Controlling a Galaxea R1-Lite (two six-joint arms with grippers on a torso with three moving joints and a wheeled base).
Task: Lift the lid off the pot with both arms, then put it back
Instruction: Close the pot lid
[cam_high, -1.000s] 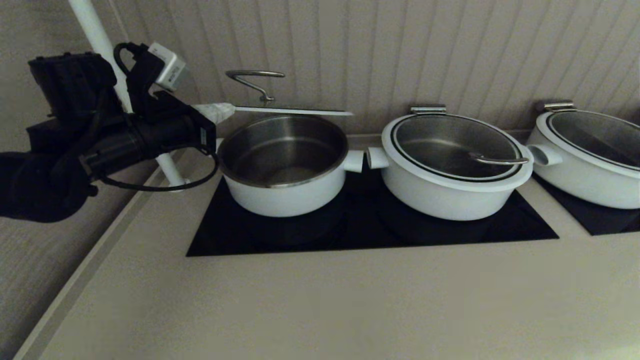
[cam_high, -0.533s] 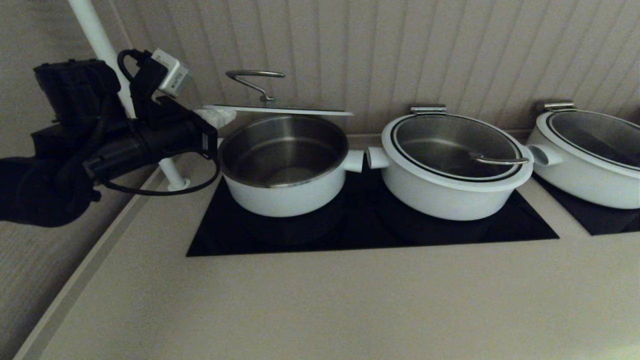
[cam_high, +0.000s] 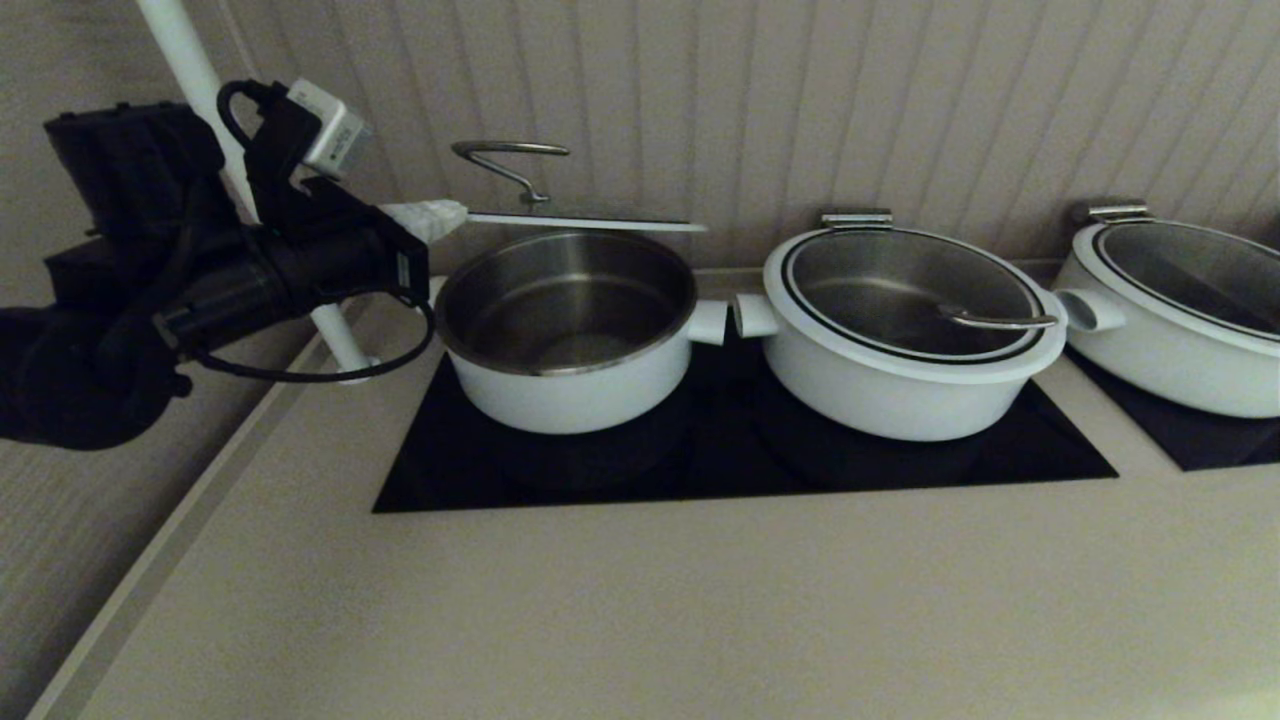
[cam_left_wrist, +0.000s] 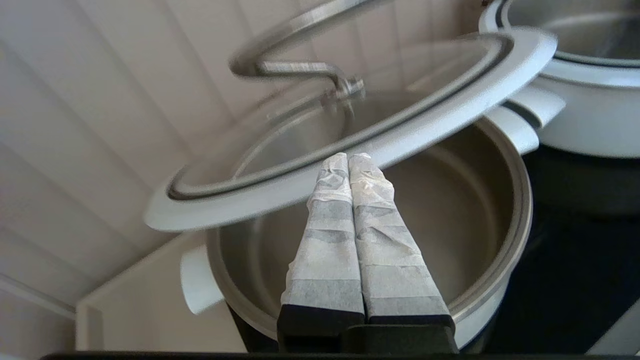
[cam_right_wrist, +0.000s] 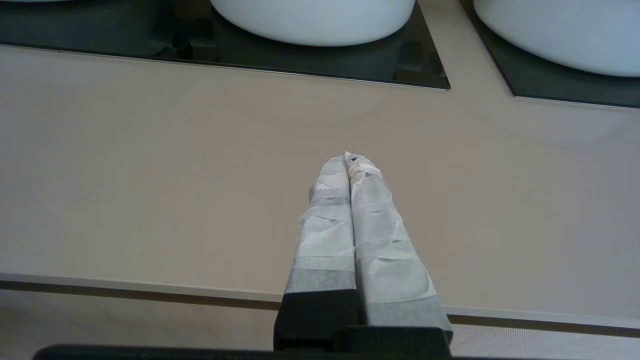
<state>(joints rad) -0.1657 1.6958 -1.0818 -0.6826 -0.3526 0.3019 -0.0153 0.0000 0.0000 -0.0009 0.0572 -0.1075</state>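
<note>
The pot (cam_high: 565, 385) stands open on the left of the black cooktop (cam_high: 720, 470), its steel inside empty. The lid (cam_high: 600, 222) hangs level a little above the pot's far rim, its steel handle (cam_high: 510, 150) upward. My left gripper (cam_high: 445, 213) is shut, its wrapped tips at the lid's left edge; I cannot tell whether they touch it. In the left wrist view the gripper (cam_left_wrist: 348, 156) lies against the lid's white rim (cam_left_wrist: 425, 125), over the pot (cam_left_wrist: 520, 215). My right gripper (cam_right_wrist: 348, 156) is shut and empty over the counter near its front edge, out of the head view.
Two wider white pots with lids on (cam_high: 900, 390) (cam_high: 1170, 370) stand to the right of the pot, handles nearly touching. A white pole (cam_high: 190, 70) rises behind my left arm. A panelled wall stands close behind. The beige counter (cam_high: 640, 620) stretches in front.
My left gripper dipped below the lid's edge half a second ago and has come back up level with it. The lid and pot have not moved.
</note>
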